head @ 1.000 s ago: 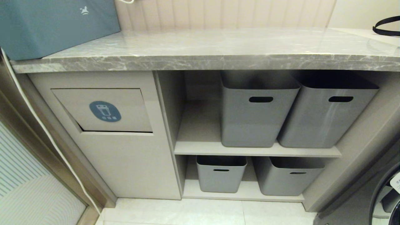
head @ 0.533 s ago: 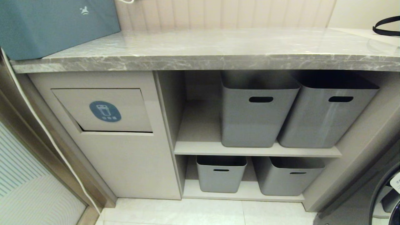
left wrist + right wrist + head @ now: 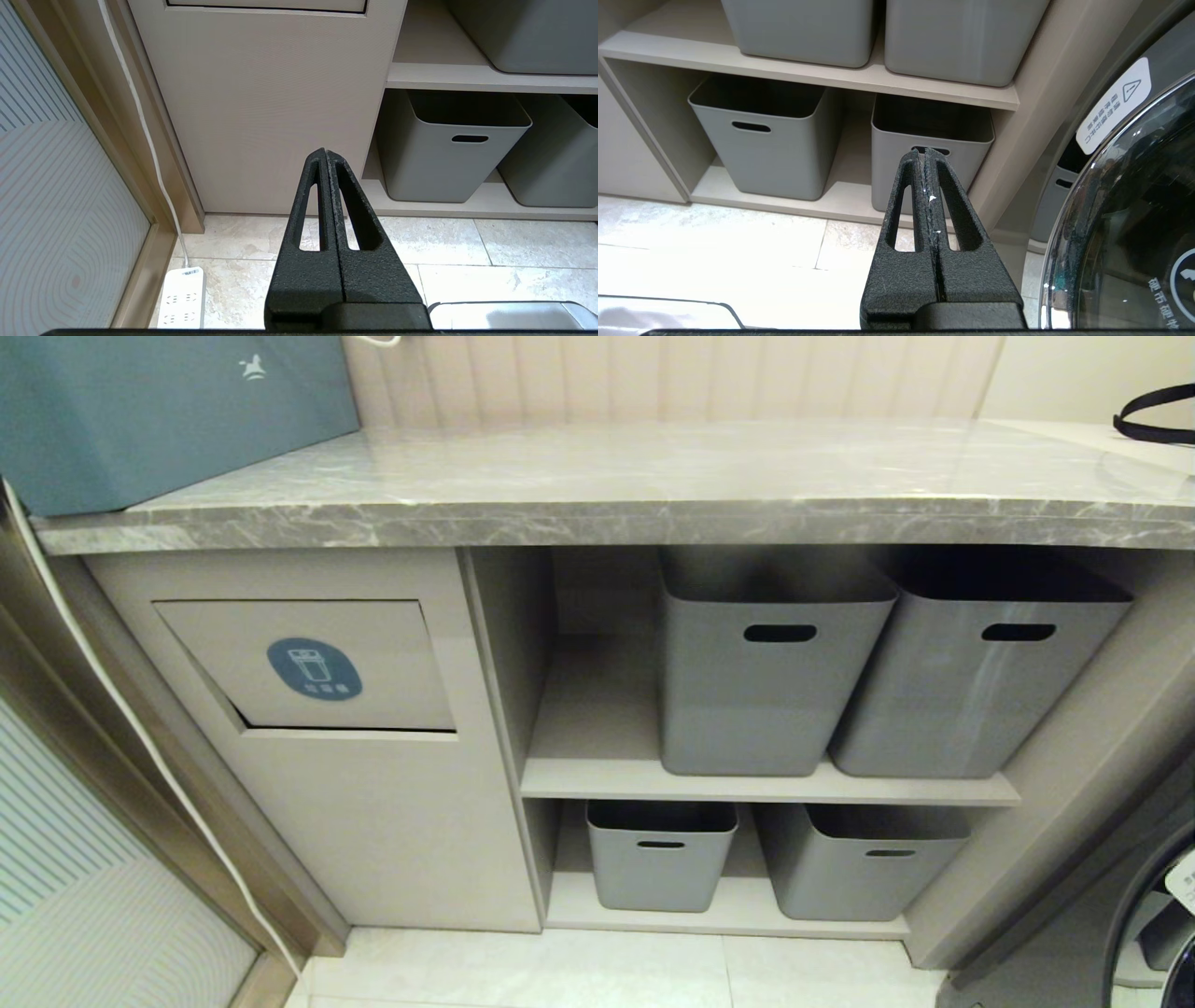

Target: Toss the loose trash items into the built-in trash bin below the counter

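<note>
A: How do the two pincers stand?

B: The left gripper point(image 3: 325, 151) has its black fingers pressed flat together, tips meeting, with nothing between them. It hangs low in front of the beige cabinet front point(image 3: 266, 107), above the tiled floor point(image 3: 448, 247), touching neither.

A: And the other one?

B: The right gripper point(image 3: 926, 151) is pressed together too, and empty. It points toward the lower grey baskets point(image 3: 759, 140) on the bottom shelf, apart from them, with the washing machine door point(image 3: 1125, 210) off to its side.

A: Where is the trash bin?

B: Built into the cabinet under the left part of the counter point(image 3: 653, 476). The trash bin point(image 3: 313, 665) shows a rectangular flap with a blue oval icon; a dark gap runs along its lower edge and left side.

A: Any loose trash?

B: I can make out none on the counter; only the large teal box point(image 3: 168, 415) stands at its left end.

A: Anything else nearby?

B: A white power strip point(image 3: 183, 298) lies on the floor by the door frame, its cord running up the frame.
</note>
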